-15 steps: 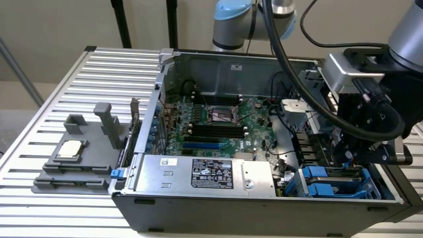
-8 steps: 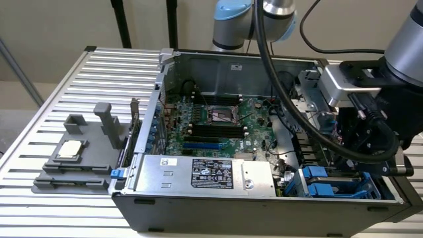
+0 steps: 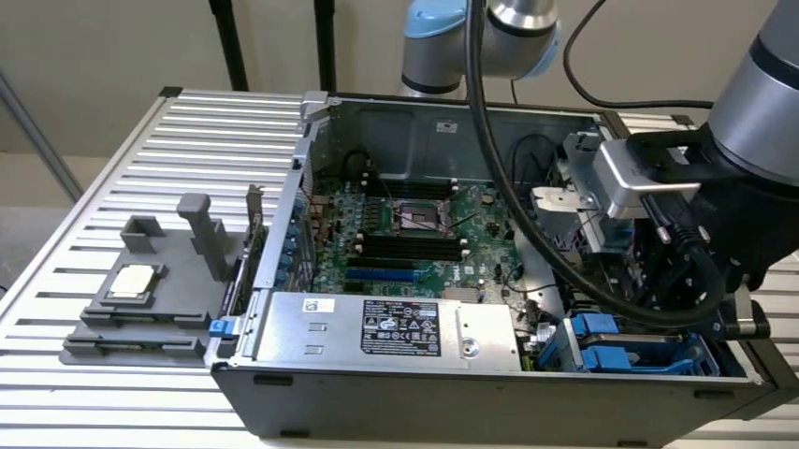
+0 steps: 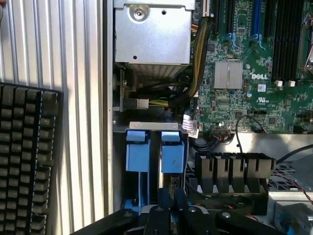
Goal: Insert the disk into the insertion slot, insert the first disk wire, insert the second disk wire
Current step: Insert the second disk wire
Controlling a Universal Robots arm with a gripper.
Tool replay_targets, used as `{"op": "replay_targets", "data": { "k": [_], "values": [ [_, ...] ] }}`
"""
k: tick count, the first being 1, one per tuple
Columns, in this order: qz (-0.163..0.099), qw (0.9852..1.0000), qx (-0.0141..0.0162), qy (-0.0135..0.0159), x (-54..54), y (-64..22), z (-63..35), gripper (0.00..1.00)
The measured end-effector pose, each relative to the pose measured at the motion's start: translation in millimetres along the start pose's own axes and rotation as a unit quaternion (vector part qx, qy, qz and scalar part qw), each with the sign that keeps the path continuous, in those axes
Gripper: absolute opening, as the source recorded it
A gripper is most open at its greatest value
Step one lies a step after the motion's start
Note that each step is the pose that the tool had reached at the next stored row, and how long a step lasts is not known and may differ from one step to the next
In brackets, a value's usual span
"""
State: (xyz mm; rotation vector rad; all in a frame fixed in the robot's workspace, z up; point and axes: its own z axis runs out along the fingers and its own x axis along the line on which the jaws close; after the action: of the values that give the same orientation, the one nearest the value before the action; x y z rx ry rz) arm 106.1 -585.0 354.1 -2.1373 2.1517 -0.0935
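The step in hand looked like the 1st of the 3: seating the disk point(image 4: 172, 155) in the insertion slot point(image 3: 631, 354), with neither wire yet taken up. In the wrist view the gripper point(image 4: 171, 208) stood narrowly clenched, its 2 fingers point(image 4: 163, 201) apparently pinching the thin edge of the disk, whose bright blue frame reached straight ahead of the gripper. A 2nd blue frame point(image 4: 138, 154) sat just beside it on the side toward the case wall point(image 4: 108, 147), so the 2 lay parallel and almost touching. How deep the disk sat could not be told. By my judgement the move called for a straight push along the rails, with the disk kept square and no twist, since the bay was only drive-wide. Room was tight. The case wall ran close on one flank of the gripper, and a black ribbed plastic housing point(image 4: 234, 169) stood near on the other. Ahead of the blue frames a metal bracket edge point(image 4: 146, 126) crossed the path, and beyond it lay the silver power-supply box point(image 4: 151, 34). A thick cable bundle point(image 4: 195, 73) curved down between that box and the green motherboard point(image 4: 254, 73), and loose ends lay near the frame's far end. Open room lay only behind the gripper. Outside the wall, the slatted tabletop point(image 4: 83, 98) carried a black keyboard point(image 4: 24, 161), well apart.
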Motion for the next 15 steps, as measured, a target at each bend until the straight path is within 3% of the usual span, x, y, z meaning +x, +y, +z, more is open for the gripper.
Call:
{"op": "replay_targets", "data": {
  "k": [4,10,15],
  "values": [
    [0.0,1.0,0.0015,-0.0038,0.2,1.0,6.5,0.16],
    [0.002,0.9999,0.003,-0.0137,0.3,1.4,10.2,0.16],
    [0.002,0.9998,0.0053,-0.0197,0.4,1.6,12.1,0.16]
  ]
}}
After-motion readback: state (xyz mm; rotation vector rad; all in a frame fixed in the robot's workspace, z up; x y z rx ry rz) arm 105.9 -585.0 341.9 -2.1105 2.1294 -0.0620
